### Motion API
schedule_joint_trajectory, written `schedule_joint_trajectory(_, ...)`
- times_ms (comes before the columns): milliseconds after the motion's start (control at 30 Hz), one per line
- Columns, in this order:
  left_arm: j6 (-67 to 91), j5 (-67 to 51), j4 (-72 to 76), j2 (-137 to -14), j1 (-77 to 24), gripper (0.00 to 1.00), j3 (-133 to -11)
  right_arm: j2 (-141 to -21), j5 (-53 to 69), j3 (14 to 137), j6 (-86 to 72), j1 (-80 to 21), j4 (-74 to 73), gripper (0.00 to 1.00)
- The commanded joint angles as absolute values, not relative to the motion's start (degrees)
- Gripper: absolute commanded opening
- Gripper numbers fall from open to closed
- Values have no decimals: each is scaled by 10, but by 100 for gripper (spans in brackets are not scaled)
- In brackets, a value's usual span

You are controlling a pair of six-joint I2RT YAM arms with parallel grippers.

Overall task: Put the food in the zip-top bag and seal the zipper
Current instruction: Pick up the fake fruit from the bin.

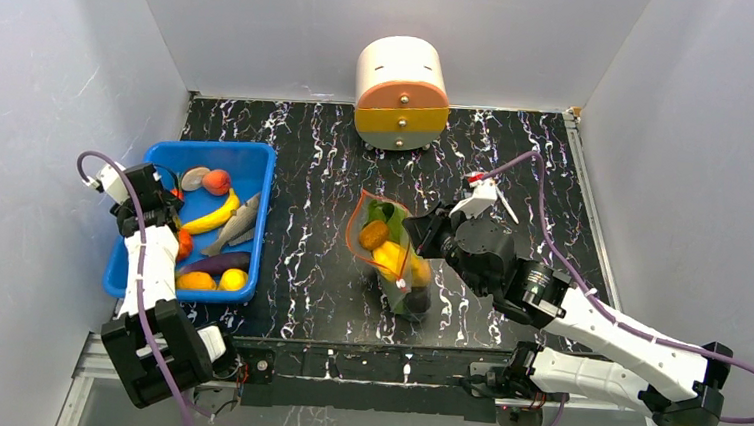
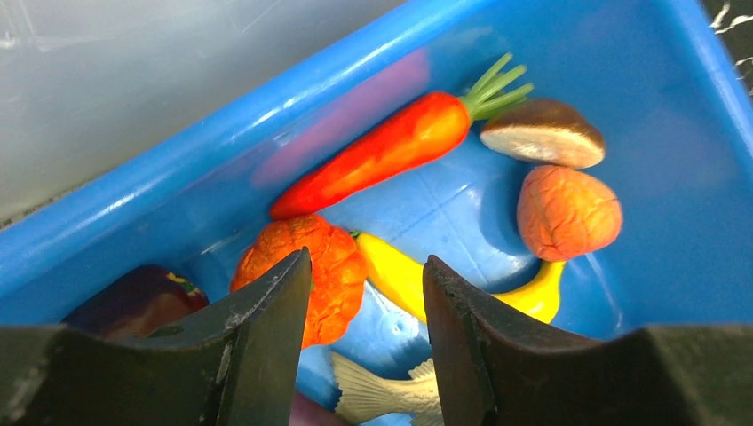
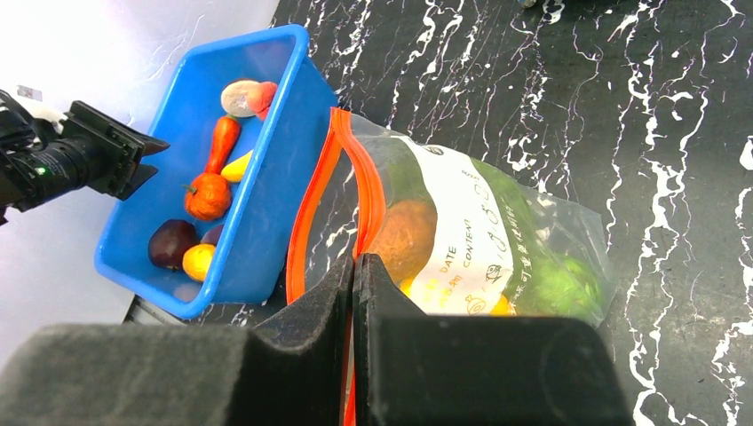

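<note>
The clear zip-top bag point(image 1: 391, 256) lies mid-table with its mouth open; it also shows in the right wrist view point(image 3: 471, 226). Inside it are a leafy green point(image 3: 555, 284), a brown-orange lump point(image 3: 404, 235) and yellow pieces point(image 3: 499, 306). My right gripper point(image 3: 353, 263) is shut on the red-orange zipper point(image 3: 306, 209) at one side of the mouth; in the top view it point(image 1: 419, 238) sits at the bag's right. My left gripper point(image 2: 366, 271) is open and empty, held over the blue bin point(image 2: 178, 169), above a lumpy orange fruit point(image 2: 328, 266) and a banana point(image 2: 395, 275).
The bin point(image 1: 264, 200) at the left also holds a carrot point(image 2: 382, 151), a mushroom point(image 2: 543, 133), a peach-coloured fruit point(image 2: 568, 213), a toy fish point(image 2: 382, 395) and a dark purple piece point(image 2: 133, 302). A white, orange and yellow drum-shaped drawer unit point(image 1: 401, 94) stands at the back.
</note>
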State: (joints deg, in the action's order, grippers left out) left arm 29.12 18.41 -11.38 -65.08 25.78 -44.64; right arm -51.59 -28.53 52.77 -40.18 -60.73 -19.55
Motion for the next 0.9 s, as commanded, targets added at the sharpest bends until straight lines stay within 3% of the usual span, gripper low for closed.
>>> schedule_joint_trajectory(0, 310, 230, -109, -635, 261, 48, -422, -508, -290, 552, -400, -608, -144, 0)
schedule_joint_trajectory(200, 351, 281, -143, -652, 261, 56, -423, -518, -282, 553, -403, -609, -139, 0)
schedule_joint_trajectory(400, 352, 288, -145, -654, 261, 55, -412, -528, -277, 553, -401, -608, -131, 0)
schedule_joint_trajectory(867, 356, 240, -99, -685, 261, 36, -382, -533, -279, 552, -398, -609, -125, 0)
